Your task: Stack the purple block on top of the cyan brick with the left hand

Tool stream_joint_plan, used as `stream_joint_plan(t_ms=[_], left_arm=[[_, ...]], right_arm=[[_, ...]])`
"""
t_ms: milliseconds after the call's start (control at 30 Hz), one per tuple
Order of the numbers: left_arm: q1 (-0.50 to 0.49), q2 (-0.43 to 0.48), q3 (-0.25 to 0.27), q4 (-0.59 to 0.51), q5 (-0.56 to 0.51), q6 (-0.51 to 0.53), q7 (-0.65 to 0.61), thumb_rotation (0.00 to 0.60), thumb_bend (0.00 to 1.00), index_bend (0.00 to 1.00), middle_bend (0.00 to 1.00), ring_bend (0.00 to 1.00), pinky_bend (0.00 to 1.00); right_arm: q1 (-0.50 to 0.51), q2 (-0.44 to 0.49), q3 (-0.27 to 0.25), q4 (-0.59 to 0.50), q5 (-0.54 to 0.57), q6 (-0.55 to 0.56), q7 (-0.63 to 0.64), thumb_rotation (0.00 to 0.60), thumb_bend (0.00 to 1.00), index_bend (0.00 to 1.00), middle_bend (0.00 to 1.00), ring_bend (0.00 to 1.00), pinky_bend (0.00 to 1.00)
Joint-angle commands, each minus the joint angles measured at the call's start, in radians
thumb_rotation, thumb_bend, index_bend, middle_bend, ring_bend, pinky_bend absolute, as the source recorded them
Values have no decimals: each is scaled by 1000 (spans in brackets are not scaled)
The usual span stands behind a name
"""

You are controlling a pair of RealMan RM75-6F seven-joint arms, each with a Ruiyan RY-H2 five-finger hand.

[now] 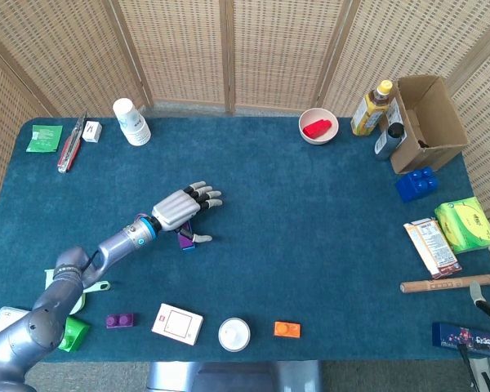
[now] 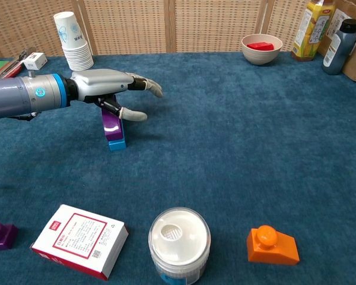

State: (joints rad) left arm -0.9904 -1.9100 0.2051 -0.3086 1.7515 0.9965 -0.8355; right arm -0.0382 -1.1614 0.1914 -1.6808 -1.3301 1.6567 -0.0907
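We see the purple block (image 2: 111, 122) sitting on the cyan brick (image 2: 117, 143), left of centre on the table (image 1: 310, 220). Left hand (image 2: 110, 86) hovers right over the stack, fingers (image 2: 143, 85) spread and straight, thumb just in front of the block, gripping nothing. Right hand is barely visible at the head view's edge, so we can't tell its finger state.

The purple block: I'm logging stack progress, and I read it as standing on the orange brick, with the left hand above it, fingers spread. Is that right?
Not quite: the brick under the purple block is cyan, not orange. The chest view shows the cyan brick at its base; the orange brick lies apart, near the front edge. The left hand is above the block, fingers spread.
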Motion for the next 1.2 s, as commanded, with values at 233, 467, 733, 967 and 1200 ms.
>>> stream_joint_plan(t_ms=[233, 467, 733, 967, 1200], left_arm=[[13, -21, -3, 31, -2, 12, 19, 123, 229, 113, 19, 0, 0], [19, -32, -5, 44, -4, 14, 17, 123, 229, 108, 17, 0, 0], [19, -36, -11, 46, -13, -4, 3, 126, 228, 102, 14, 0, 0], [18, -40, -11, 47, -14, -18, 2, 128, 228, 101, 10, 0, 0], [13, -44, -11, 47, -15, -35, 8, 125, 227, 96, 5, 0, 0]], right_arm=[[-4, 3, 1, -4, -2, 4, -1, 600, 280, 257, 176, 0, 148], [-5, 4, 3, -5, -1, 3, -2, 600, 280, 257, 176, 0, 148], [-6, 4, 5, -4, 1, 2, 0, 600, 280, 257, 176, 0, 148], [-8, 4, 5, -5, 0, 3, 1, 600, 280, 257, 177, 0, 148], [-11, 5, 5, -7, 1, 6, 1, 600, 280, 258, 177, 0, 148]])
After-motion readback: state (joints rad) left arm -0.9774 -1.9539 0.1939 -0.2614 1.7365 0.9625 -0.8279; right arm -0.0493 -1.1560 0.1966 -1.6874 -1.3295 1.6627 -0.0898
